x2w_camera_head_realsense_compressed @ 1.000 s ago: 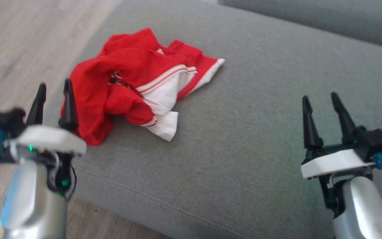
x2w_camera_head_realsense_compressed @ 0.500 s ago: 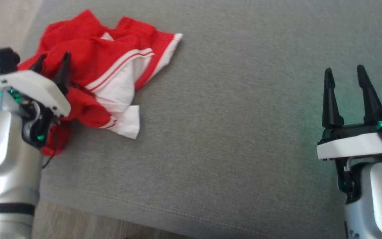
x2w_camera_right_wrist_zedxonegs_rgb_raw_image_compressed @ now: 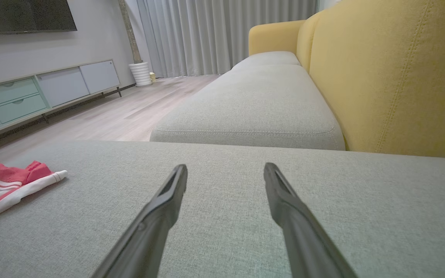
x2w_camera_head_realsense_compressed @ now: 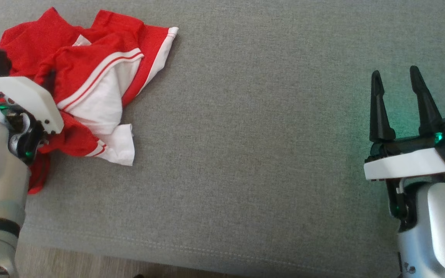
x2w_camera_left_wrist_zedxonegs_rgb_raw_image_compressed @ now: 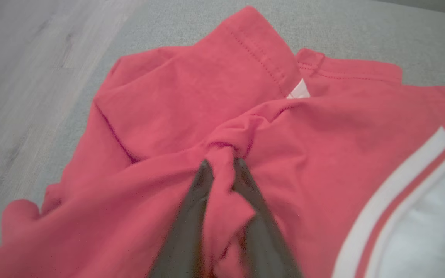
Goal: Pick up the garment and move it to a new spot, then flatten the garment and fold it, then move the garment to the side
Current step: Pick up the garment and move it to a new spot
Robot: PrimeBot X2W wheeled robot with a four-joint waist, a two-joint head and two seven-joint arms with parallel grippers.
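Left wrist view: my left gripper [x2w_camera_left_wrist_zedxonegs_rgb_raw_image_compressed: 222, 166] has its two dark fingers [x2w_camera_left_wrist_zedxonegs_rgb_raw_image_compressed: 189, 216] drawn close together. A raised fold of the garment [x2w_camera_left_wrist_zedxonegs_rgb_raw_image_compressed: 191, 112] is pinched between them, and the red cloth puckers at the tips. I record this as a grip on the fabric.

Garment: red, with white stripes and a white panel. It lies crumpled in a loose heap, not spread flat. In the head view it sits at the left end of the grey sofa seat cushion [x2w_camera_head_realsense_compressed: 245, 135], close to the cushion's left edge. My left wrist housing partly covers it. Pale wood floor [x2w_camera_left_wrist_zedxonegs_rgb_raw_image_compressed: 21, 58] lies just beyond that edge.

Right side: my right gripper [x2w_camera_head_realsense_compressed: 395, 77] stands at the lower right of the head view, fingers pointing up the view. The jaws are spread wide with nothing between them. It is over bare cushion fabric, well apart from the garment.

Right wrist view: the garment's striped hem shows at the far left on the cushion. A yellow backrest [x2w_camera_right_wrist_zedxonegs_rgb_raw_image_compressed: 392, 77] rises on the right, and a second seat cushion [x2w_camera_right_wrist_zedxonegs_rgb_raw_image_compressed: 253, 108] lies beyond.
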